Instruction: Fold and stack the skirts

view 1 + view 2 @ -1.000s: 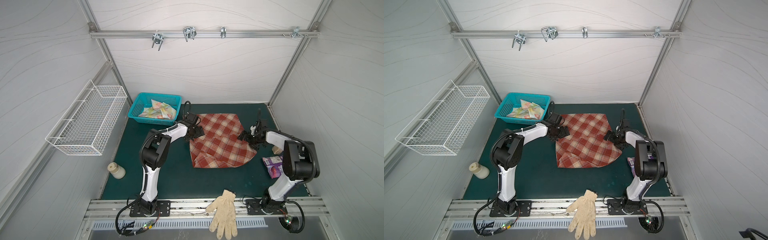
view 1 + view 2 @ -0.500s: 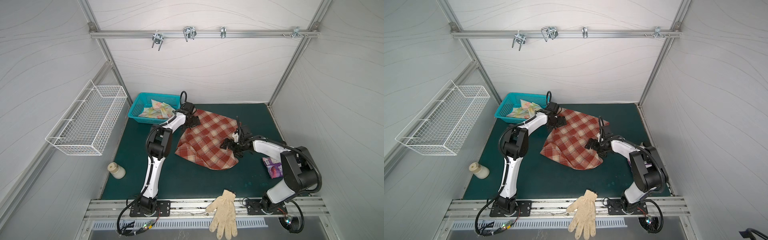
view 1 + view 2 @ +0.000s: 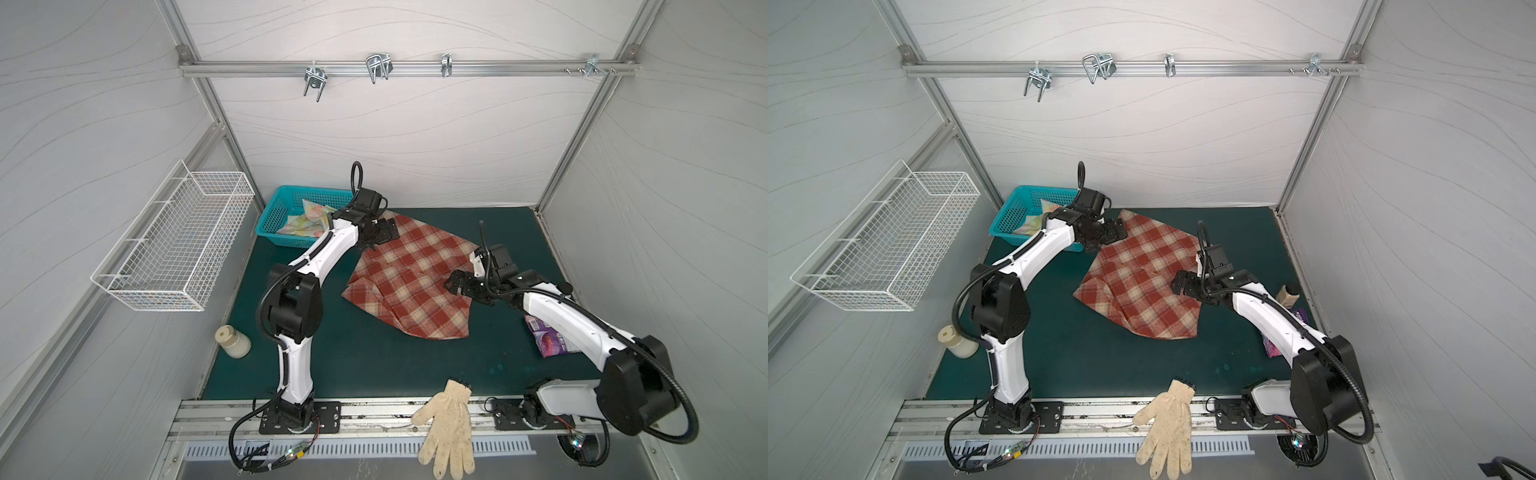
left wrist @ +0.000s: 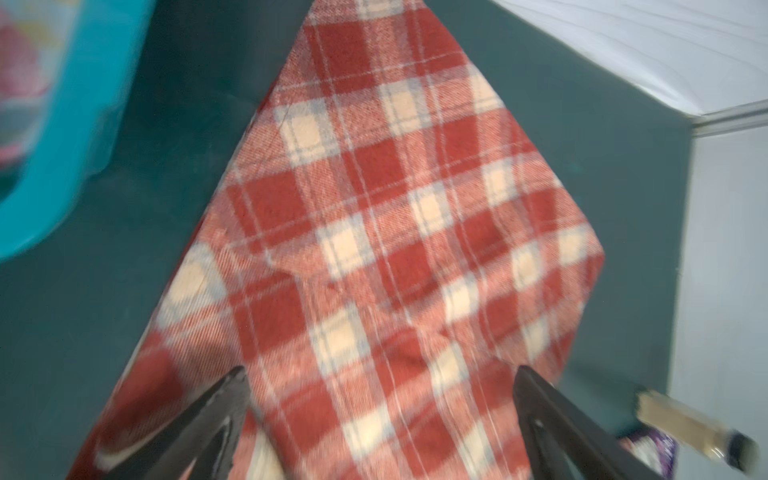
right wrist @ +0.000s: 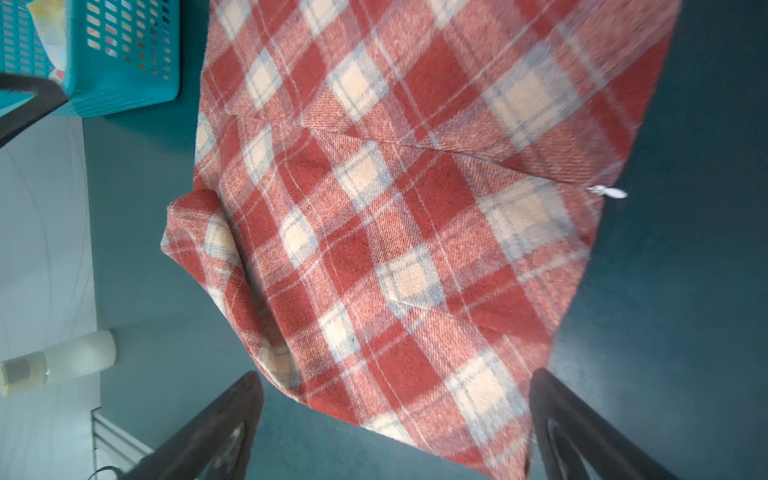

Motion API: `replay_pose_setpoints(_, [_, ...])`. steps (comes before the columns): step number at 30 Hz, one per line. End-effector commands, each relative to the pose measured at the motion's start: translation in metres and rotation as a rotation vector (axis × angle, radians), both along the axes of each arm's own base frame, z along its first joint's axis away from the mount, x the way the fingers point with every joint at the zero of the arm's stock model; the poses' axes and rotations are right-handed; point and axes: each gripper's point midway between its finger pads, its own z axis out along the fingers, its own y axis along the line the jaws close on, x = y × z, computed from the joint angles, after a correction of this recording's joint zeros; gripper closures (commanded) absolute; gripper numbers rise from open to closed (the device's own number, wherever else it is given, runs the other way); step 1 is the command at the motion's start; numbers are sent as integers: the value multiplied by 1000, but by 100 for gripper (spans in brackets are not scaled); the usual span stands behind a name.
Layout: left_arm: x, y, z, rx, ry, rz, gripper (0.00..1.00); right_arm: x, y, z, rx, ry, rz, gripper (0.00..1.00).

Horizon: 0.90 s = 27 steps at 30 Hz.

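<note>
On the worktop [image 3: 332, 357], the plaid skirt [image 3: 409, 286] runs far-left to near-right between your left pincer [image 3: 384, 237] and right pincer [image 3: 456, 283], both wide open.

The dark green counter [image 3: 374, 365] carries a red and cream plaid skirt [image 3: 415, 282] spread near its middle. A teal basket [image 3: 272, 216] stands in the far left corner. A purple packet [image 3: 550, 345] and a small bottle [image 3: 1287, 293] lie by the right edge, a cream jar [image 3: 232, 341] at the left, a knitted glove [image 3: 449, 424] overhanging the front.
</note>
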Motion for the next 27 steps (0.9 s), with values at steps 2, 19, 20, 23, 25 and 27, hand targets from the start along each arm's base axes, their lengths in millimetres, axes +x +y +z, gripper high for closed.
replay_pose_setpoints(2, [-23, -16, 12, -134, -30, -1, 1, -6, -6, -4, -44, -8, 17, 1])
replay_pose_setpoints(19, [-65, -32, -78, -181, 104, 61, 1, -20, 55, -58, 29, 69, 194, 1])
replay_pose_setpoints(20, [-68, -28, -80, -171, 105, 68, 1, -23, 56, -61, 18, 71, 203, 1])
replay_pose_setpoints(23, [-78, -15, -79, -135, 93, 89, 1, -31, 62, -68, -3, 65, 236, 1])
replay_pose_setpoints(25, [-85, -6, -74, -118, 73, 106, 1, -34, 66, -70, -11, 56, 256, 1])
replay_pose_setpoints(27, [-90, 2, -66, -100, 52, 120, 1, -37, 69, -73, -26, 53, 273, 1])
